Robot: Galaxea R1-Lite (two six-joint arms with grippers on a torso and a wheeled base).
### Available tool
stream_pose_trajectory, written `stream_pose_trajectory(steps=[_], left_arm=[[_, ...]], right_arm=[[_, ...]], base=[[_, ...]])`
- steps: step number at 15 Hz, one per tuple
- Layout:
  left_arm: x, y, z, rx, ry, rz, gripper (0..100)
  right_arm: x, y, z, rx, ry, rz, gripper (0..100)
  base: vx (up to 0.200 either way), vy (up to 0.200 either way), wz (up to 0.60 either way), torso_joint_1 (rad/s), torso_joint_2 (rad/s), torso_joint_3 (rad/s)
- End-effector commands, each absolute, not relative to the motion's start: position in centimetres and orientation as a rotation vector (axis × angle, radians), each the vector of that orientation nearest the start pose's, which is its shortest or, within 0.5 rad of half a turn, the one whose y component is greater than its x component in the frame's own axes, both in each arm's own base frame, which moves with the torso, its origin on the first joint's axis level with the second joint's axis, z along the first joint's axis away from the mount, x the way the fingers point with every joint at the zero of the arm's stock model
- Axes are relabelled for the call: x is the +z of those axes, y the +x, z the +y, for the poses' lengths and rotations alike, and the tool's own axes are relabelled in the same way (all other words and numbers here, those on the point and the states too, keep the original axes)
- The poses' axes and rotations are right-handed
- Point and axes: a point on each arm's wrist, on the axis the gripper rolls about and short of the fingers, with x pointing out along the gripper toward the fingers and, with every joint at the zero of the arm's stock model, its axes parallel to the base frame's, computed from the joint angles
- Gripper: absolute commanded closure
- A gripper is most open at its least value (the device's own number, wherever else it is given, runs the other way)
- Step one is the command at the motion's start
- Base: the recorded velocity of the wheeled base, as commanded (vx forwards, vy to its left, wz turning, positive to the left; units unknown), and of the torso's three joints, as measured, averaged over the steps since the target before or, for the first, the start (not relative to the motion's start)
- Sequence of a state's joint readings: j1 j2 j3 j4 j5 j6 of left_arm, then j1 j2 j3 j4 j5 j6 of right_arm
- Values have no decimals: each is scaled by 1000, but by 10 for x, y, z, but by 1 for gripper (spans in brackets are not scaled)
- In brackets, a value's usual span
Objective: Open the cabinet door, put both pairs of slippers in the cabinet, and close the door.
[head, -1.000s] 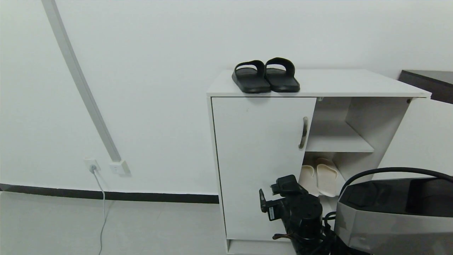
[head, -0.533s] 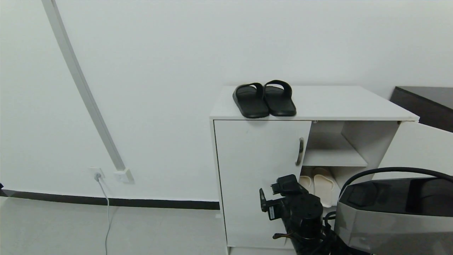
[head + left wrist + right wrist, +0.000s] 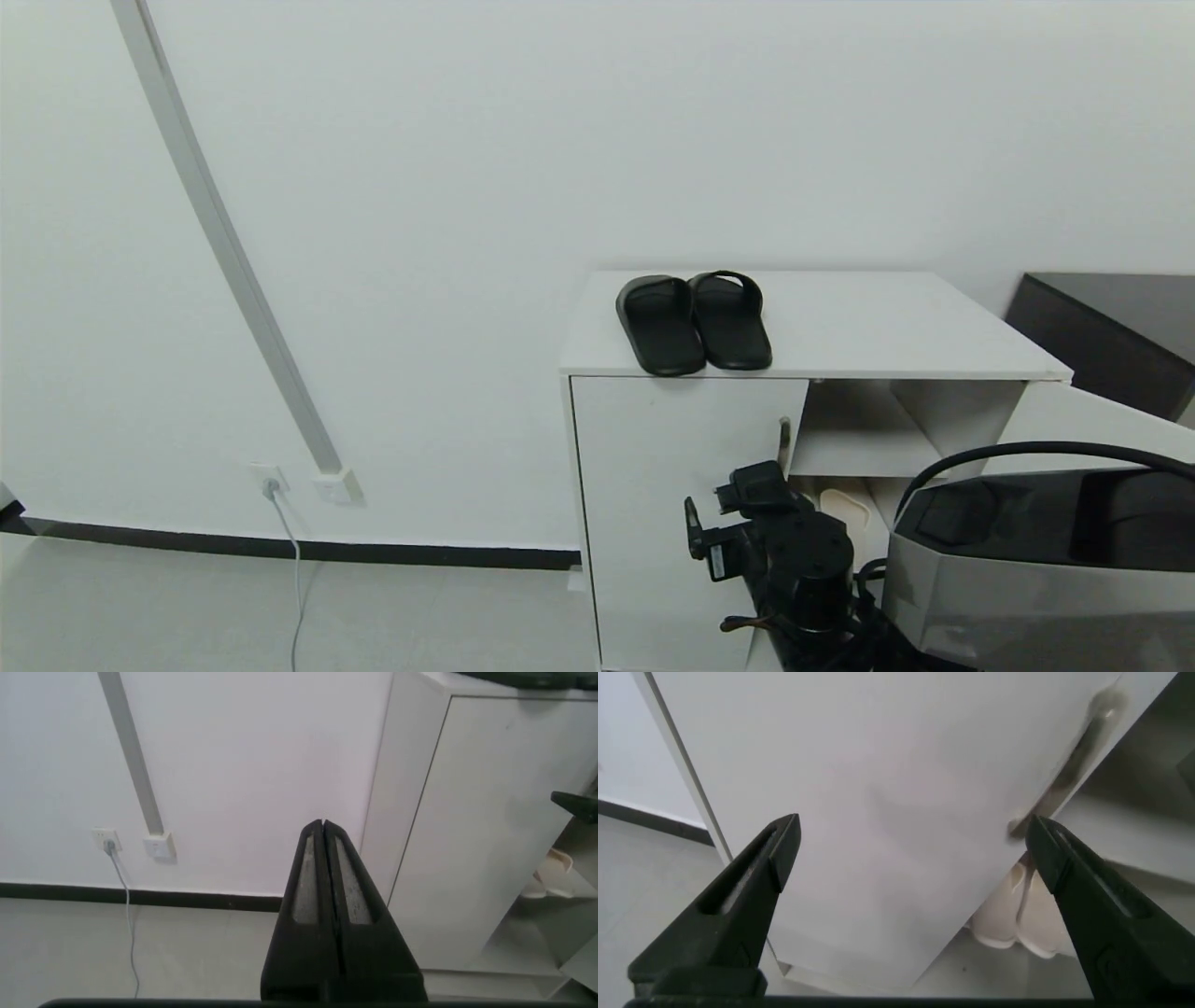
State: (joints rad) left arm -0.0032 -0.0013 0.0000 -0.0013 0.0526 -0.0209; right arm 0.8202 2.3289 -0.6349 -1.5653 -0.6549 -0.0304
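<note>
A pair of black slippers [image 3: 693,322] lies side by side on the top of the white cabinet [image 3: 868,322], near its left front edge. The cabinet's left door [image 3: 672,504] is closed, and its right door [image 3: 1092,420] is swung open. A cream pair of slippers [image 3: 845,509] stands on the lower shelf inside. My right gripper [image 3: 915,859] is open, close in front of the closed left door [image 3: 878,812], with the door handle [image 3: 1074,761] and the cream slippers [image 3: 1018,919] beyond. My left gripper [image 3: 322,829] is shut on nothing, low at the cabinet's left side.
A dark piece of furniture [image 3: 1111,327] stands right of the cabinet. On the wall to the left are a slanted conduit [image 3: 215,224] and a socket with a cable [image 3: 271,485] hanging to the floor. Bare floor lies left of the cabinet.
The whole head picture has shifted downward, so the camera has moved and looks more onto the cabinet top. The slippers and doors have kept their places.
</note>
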Motion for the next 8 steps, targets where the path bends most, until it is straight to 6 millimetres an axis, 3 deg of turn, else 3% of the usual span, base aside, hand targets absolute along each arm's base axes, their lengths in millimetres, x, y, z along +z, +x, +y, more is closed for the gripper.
stream_pose_trajectory(steps=[1,8], left_arm=[[76,-23,1,51,-22,-2,100],[76,-23,1,51,-22,-2,100]], right_arm=[[23,253,251,167,-117,93,0],[23,253,251,168,-117,93,0]], base=[[0,0,0,222,-544,-325],[0,0,0,246,-572,-327]])
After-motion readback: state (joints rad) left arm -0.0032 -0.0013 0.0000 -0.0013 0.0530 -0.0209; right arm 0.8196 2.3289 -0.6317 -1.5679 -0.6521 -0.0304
